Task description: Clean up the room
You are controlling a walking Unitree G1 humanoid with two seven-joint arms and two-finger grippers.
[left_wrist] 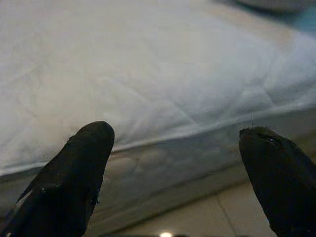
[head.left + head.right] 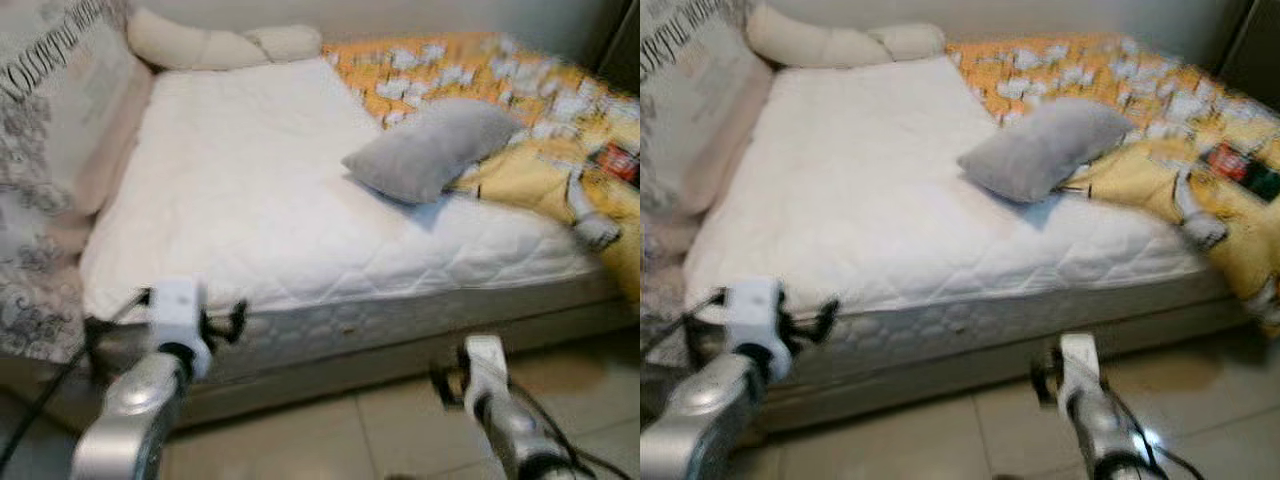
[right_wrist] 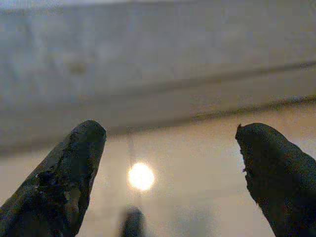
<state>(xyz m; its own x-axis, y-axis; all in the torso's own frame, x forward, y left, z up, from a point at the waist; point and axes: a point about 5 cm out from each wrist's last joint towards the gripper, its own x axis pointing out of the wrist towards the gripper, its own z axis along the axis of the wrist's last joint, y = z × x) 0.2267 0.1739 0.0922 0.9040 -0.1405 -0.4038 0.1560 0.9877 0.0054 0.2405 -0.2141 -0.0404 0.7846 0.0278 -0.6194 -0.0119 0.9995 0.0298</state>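
- Both my left end effector [image 1: 173, 163] and right end effector [image 3: 168, 168] gaped wide, empty, at the frame's bottom.
- I judged the grey pillow [image 2: 430, 148], frame centre-right on the bed [image 2: 240, 200], needed a closer approach first.

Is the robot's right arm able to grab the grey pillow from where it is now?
Probably not yet. The right gripper is open but low by the bed's side, and the grey pillow lies farther in on the mattress.

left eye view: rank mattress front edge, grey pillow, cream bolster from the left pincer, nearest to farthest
From the left pincer, low at the bed's front:
1. Mattress front edge, right beside it.
2. Grey pillow, mid-bed, toward the robot's right.
3. Cream bolster, along the far wall at the head of the bed.
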